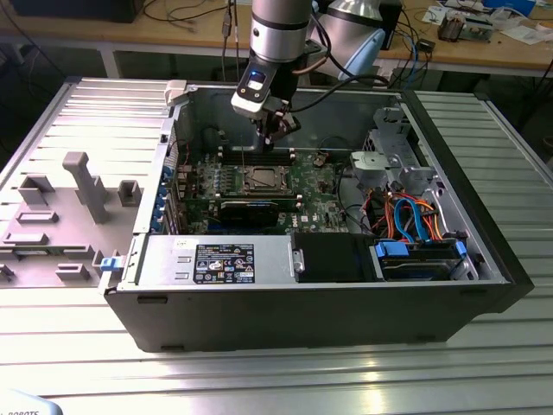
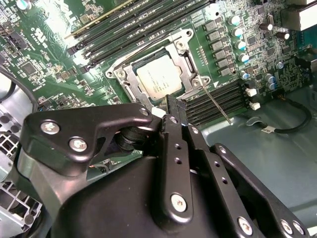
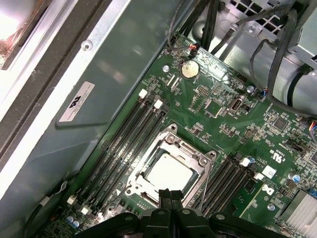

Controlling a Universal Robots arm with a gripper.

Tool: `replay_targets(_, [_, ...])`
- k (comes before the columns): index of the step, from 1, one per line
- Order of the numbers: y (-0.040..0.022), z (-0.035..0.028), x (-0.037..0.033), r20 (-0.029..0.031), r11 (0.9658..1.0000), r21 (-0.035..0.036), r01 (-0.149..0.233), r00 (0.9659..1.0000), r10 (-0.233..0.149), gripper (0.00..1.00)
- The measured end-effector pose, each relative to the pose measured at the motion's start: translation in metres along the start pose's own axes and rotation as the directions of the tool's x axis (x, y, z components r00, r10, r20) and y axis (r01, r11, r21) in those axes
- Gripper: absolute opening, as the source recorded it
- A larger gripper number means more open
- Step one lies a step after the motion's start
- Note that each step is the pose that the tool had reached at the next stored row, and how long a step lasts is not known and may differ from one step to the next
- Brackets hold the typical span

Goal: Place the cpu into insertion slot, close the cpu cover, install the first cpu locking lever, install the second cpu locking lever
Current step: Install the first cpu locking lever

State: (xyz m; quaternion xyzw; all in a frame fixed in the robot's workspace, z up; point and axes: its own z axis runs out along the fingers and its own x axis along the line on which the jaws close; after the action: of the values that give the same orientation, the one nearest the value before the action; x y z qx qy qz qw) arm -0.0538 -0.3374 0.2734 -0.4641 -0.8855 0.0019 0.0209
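Observation:
The cpu point(image 2: 159, 81) lies flat in the insertion slot point(image 1: 262, 180) on the green motherboard, its silvery top showing through the cpu cover point(image 2: 130, 78), which lies down around it. In the first wrist view the cpu point(image 3: 168, 174) and cover point(image 3: 171, 148) sit just beyond my fingertips. A thin locking lever point(image 2: 216, 105) sticks out from the socket's corner across the memory slots. My gripper point(image 2: 177, 106) is shut with nothing in it and hovers over the socket's edge. In the exterior view the gripper point(image 1: 275, 130) hangs above the board, behind the socket.
Black memory slots point(image 2: 124, 32) flank the socket on both sides. A black card point(image 1: 251, 212), a power supply point(image 1: 216, 259) and a drive bay with blue and orange cables point(image 1: 415, 225) fill the case. Grey fixtures point(image 1: 78, 186) stand on the table at the exterior view's left.

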Motion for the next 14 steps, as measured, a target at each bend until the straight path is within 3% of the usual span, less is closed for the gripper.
replay_targets(14, [0.0022,0.0,0.0032,0.0003,1.0,0.0,0.0,1.0,0.0,0.11])
